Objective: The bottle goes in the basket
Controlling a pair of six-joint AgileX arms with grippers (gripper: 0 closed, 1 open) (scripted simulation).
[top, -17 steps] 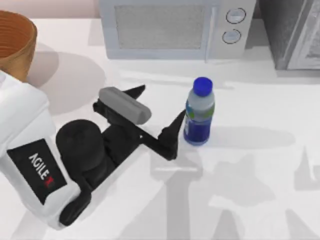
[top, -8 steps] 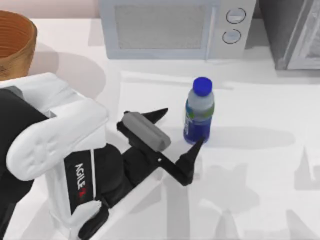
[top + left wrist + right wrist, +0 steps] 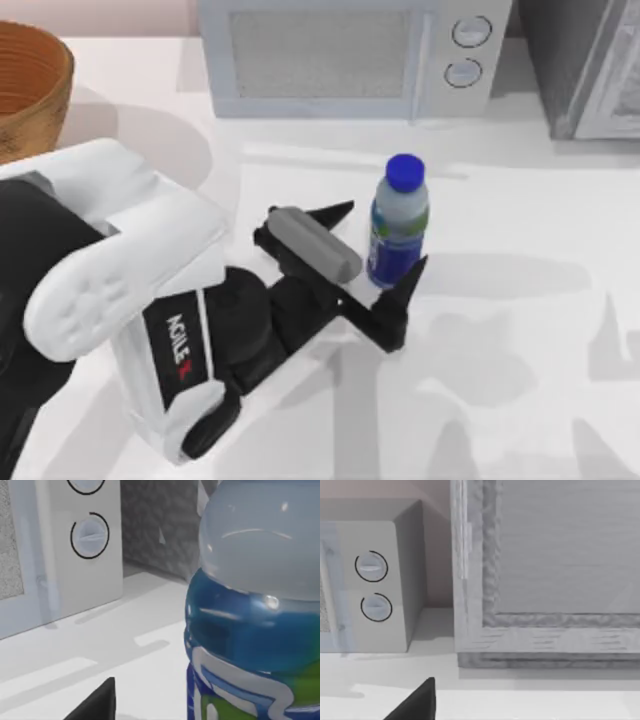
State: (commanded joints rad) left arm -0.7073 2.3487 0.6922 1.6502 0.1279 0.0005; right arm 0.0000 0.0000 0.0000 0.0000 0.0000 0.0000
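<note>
Here we have our left gripper (image 3: 378, 245) low over the white table (image 3: 520, 330), its two black fingers spread wide apart with the small clear plastic bottle (image 3: 398, 225) standing between their tips. One fingertip (image 3: 338, 211) points at the bottle from the far side, near the microwave, and the other (image 3: 410, 278) reaches it from the near side, just at the blue lower label; we cannot tell whether either pad touches the plastic. The bottle stands upright in the middle of the table, round blue cap up, green on the label. From our left wrist the bottle (image 3: 255, 610) looms very close, with one dark fingertip (image 3: 97, 705) at the picture's edge. The round brown woven wicker basket (image 3: 30, 85) sits at the table's far left corner, well apart from the bottle. The grey microwave oven (image 3: 350, 55) with two round dials stands along the back edge, beside a grey cabinet (image 3: 585, 65). From our right wrist we see the microwave's dials (image 3: 372, 585), the cabinet front (image 3: 545, 570) and one dark fingertip (image 3: 417, 705); whether that gripper's jaws are apart or together we cannot tell.
</note>
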